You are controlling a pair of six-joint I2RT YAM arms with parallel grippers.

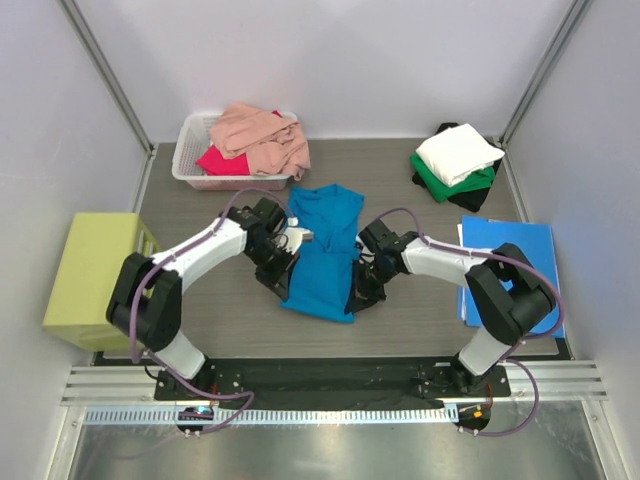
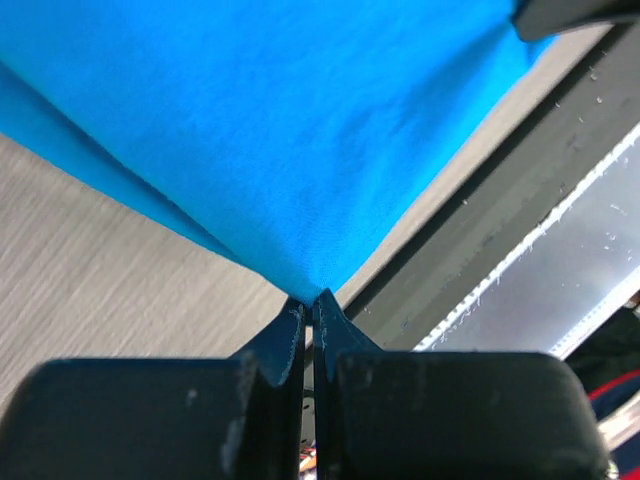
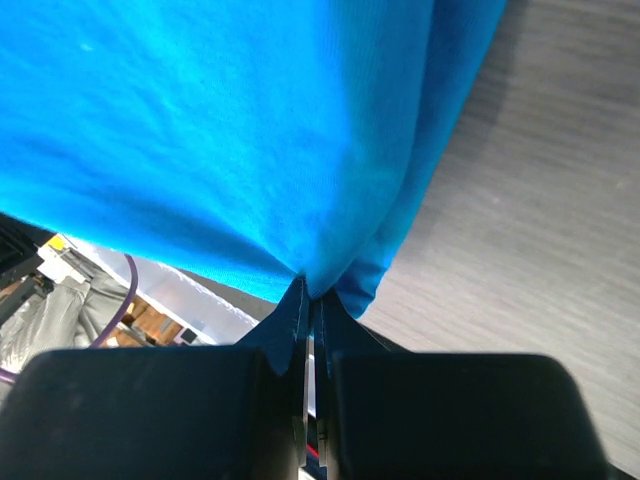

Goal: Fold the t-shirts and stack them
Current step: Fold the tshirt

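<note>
White walls [image 1: 330, 60] close in the cell on three sides, with slanted metal posts [image 1: 105, 70] at the far corners. The bench [image 1: 230, 315] is a grey-brown, wood-grained surface, with an aluminium rail [image 1: 320, 385] along its near edge, where both arm bases are bolted.

A yellow-green block [image 1: 95, 275] sits at the bench's left edge. A flat blue sheet [image 1: 510, 262] lies at the right. At the far left stands a white slotted basket [image 1: 188, 165] holding a crumpled salmon pink t-shirt [image 1: 265, 135] on top of a magenta-red t-shirt [image 1: 222, 160]. At the far right is a folded pile: a white t-shirt [image 1: 458, 152] on top, a green t-shirt [image 1: 440, 183] under it, and a black t-shirt [image 1: 478, 198] at the bottom.

The teal-blue t-shirt [image 1: 325, 250] lies in the middle of the bench, between the two arms, its collar end toward the far side. Both arms bend inward to its near end.

The left tool [image 2: 311, 300] is clenched on the shirt's near left edge: its two fingers meet with only a sliver between them, and a pinch of blue cloth fans away from the tips. The right tool [image 3: 310, 297] is likewise clamped on the near right edge, with the cloth bunched into a small fold at its tips and spreading out above the bench.
</note>
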